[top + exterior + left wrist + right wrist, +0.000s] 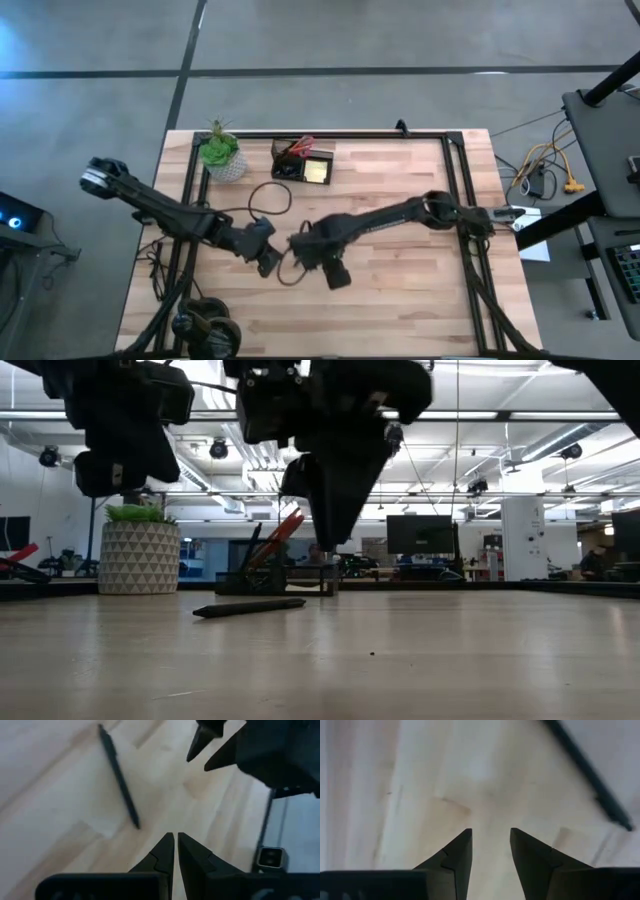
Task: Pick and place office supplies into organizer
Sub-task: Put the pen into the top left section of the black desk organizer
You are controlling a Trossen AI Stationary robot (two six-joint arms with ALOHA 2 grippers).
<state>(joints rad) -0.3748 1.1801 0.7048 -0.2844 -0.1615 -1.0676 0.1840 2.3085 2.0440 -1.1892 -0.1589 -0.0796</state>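
Beside the black pen [119, 774] on the bench [400, 300], the right gripper [490, 847] hovers, jaws narrowly parted and empty. The left gripper [175, 851] hangs close, jaws shut; the two could collide, or a closing finger could roll the pen away from the organizer [303, 164].

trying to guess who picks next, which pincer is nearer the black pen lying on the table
Hard to call; the right looks slightly nearer. The right pincer hangs open above bare wood with the black pen off to one side. The left pincer is shut, with the pen's tip just ahead of it.

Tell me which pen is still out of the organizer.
The black pen lying flat on the bare table, off to one side of the right gripper. The other supplies, including the red scissors, stand upright in the organizer by the plant.
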